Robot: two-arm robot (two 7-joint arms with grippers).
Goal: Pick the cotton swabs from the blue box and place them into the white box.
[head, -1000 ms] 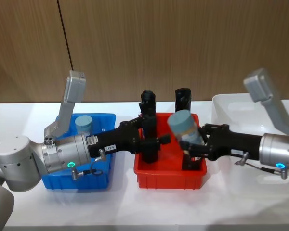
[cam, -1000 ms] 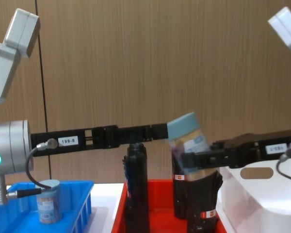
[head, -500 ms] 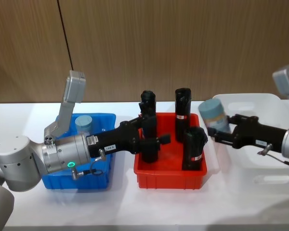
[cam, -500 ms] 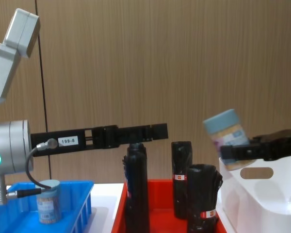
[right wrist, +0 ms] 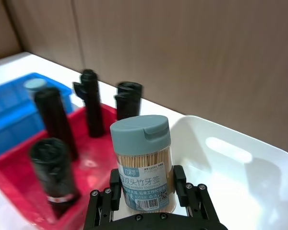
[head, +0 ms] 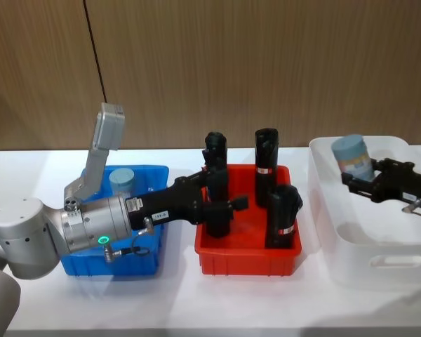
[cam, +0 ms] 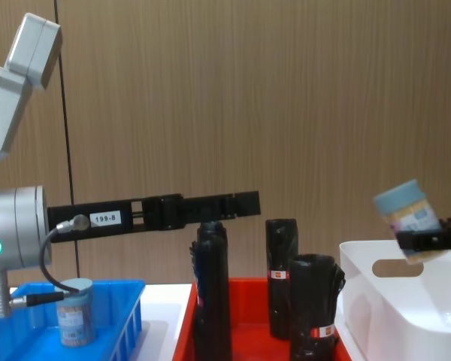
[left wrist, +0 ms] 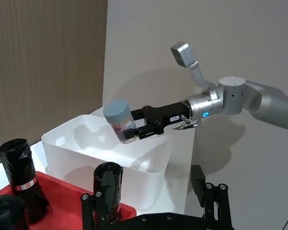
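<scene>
My right gripper is shut on a cotton swabs jar with a light-blue lid, holding it tilted above the white box. The right wrist view has the jar upright between the two fingers, over the box's near end. From the side, the jar hangs just above the box rim. Another cotton swabs jar stands in the blue box. My left gripper reaches out over the red tray, open and empty.
A red tray between the two boxes holds four tall black rolls with red labels. My left arm's body lies across the blue box. A wood-panelled wall stands behind the white table.
My right gripper carried the jar to the right, from over the red tray to above the white box. The left arm stayed still.
</scene>
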